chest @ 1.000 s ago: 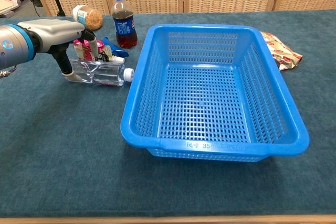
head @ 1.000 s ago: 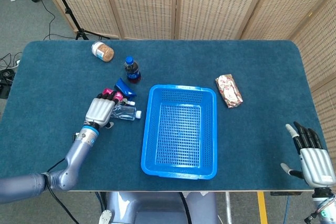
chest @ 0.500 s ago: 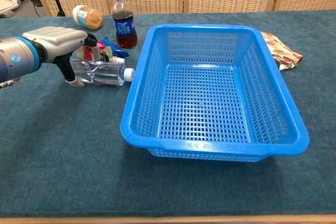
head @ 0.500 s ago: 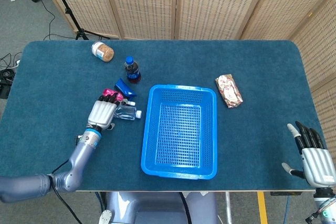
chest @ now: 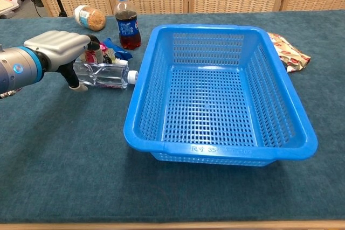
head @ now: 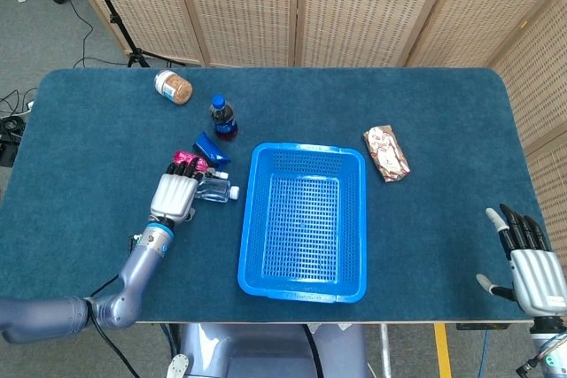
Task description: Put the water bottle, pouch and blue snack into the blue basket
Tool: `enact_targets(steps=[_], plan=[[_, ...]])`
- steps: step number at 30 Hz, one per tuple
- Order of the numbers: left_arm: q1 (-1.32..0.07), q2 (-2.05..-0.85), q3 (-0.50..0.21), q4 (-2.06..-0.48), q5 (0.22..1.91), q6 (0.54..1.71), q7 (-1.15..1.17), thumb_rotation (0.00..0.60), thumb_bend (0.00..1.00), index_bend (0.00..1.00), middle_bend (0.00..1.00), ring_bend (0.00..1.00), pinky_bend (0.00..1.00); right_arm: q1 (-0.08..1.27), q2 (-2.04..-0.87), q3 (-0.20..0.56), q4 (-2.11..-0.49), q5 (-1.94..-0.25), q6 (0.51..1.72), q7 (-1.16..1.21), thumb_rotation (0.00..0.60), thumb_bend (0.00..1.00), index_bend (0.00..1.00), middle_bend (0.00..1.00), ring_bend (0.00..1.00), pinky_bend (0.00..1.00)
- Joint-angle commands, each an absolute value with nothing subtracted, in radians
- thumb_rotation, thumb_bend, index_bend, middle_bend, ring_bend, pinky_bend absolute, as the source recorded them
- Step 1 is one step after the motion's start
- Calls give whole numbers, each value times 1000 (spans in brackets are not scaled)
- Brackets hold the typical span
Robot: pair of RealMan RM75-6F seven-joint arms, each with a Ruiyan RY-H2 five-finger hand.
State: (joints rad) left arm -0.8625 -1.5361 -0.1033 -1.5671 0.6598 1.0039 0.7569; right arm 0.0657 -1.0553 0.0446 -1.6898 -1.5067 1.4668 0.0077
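Note:
The clear water bottle (head: 213, 190) (chest: 105, 74) lies on its side left of the blue basket (head: 301, 148) (chest: 215, 27), white cap toward the basket. Just behind it sit the pink pouch (head: 189, 160) (chest: 92, 55) and the blue snack (head: 211, 145) (chest: 116, 49). My left hand (head: 174, 194) (chest: 56, 44) hovers palm-down over the bottle's base end. Its fingers stretch out toward the pouch and its thumb hangs down beside the bottle. Nothing is gripped. My right hand (head: 530, 263) hovers open at the table's front right corner, fingers apart.
A cola bottle (head: 222, 118) (chest: 127, 21) stands behind the blue snack. A jar (head: 173, 87) (chest: 89, 17) lies further back left. A red-patterned snack packet (head: 386, 153) (chest: 288, 52) lies right of the basket. Wicker screens stand behind the table.
My left hand has drawn back a little toward the table's front and lowered over the bottle's base. Bottle, pouch and snack have stayed put. The right hand barely moved.

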Motion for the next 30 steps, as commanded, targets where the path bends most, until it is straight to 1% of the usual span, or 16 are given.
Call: enact_targets(steps=[1,9,17,22,28,30], plan=[[-866,-1496,-96,-1633,649,1012,776,600,195,362,165,207,253,66,-1056,45,-1690,-1507,1467,7,600,156,8,0,0,0],[-880,-1366,-47,-1839,570,1031,852,600,199,362,165,216,265,63,-1054,46,-1696,-1511,1474,2,600,156,8,0,0,0],[-908,-1271,15,-1953,481,985,879,600,206,362,165,224,274,64,-1056,46,-1700,-1515,1475,-7,600,156,8,0,0,0],[-890,-1254,3,-1970,557,1017,817,600,208,362,165,224,274,65,-1060,46,-1699,-1513,1473,-12,600,156,8,0,0,0],[-832,-1283,-43,-1931,733,1075,662,600,205,362,165,221,274,66,-1062,46,-1699,-1515,1472,-15,600,156,8,0,0,0],[-817,-1295,-46,-1915,781,1089,631,600,197,360,161,205,274,66,-1061,46,-1698,-1513,1471,-14,600,156,8,0,0,0]])
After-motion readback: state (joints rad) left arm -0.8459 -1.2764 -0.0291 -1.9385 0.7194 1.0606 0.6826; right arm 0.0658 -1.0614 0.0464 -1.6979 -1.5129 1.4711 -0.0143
